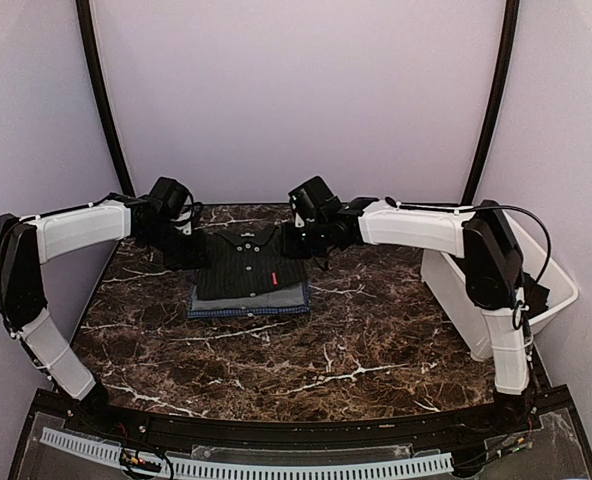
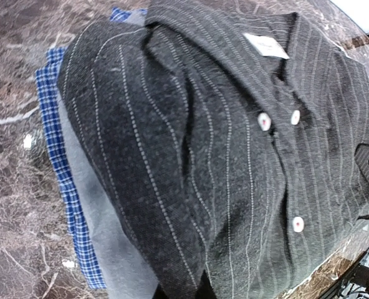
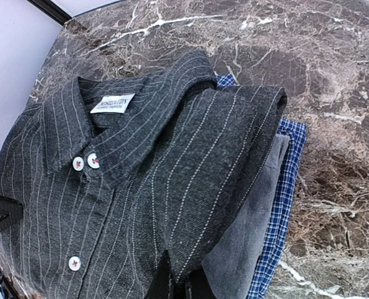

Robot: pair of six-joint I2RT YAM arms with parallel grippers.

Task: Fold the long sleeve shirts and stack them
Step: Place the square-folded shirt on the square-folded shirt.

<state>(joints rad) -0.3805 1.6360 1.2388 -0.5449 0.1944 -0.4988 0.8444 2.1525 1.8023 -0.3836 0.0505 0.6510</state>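
My left tool [image 1: 186, 248] hangs at the left edge of the stack [image 1: 248, 292], low over the tabletop [image 1: 356, 330]. Its jaws stand nearly closed. The stack lies toward the back middle. A folded charcoal pinstriped shirt [image 1: 248, 268] is on top, over a grey shirt [image 2: 113, 249], with a blue checked shirt [image 2: 52, 143] at the bottom. My right tool [image 1: 308, 245] sits at the stack's right edge, and its jaws are closed. A white tub [image 1: 561, 290] stands at the far right.
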